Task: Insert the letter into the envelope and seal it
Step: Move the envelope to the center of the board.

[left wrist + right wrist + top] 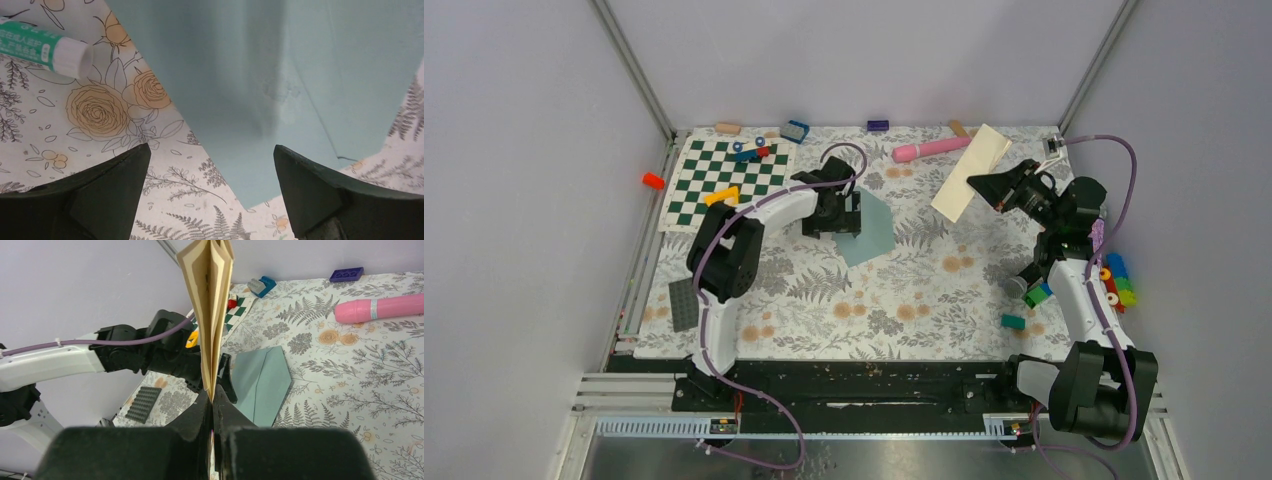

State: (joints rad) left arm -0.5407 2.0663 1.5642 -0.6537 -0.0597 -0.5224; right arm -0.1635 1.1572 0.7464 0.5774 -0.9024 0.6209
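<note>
Cream letter (210, 315) pinched in right gripper (213, 399), long axis slanting far-right; left gripper (211, 150) wide over envelope (310, 75), flap direction unclear.

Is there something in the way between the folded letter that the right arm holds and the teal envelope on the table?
No loose thing lies between the letter and the envelope. The pink cylinder lies farther back, off that line. Only the left gripper, jaws open, hangs over the envelope's left edge in the top view.
</note>
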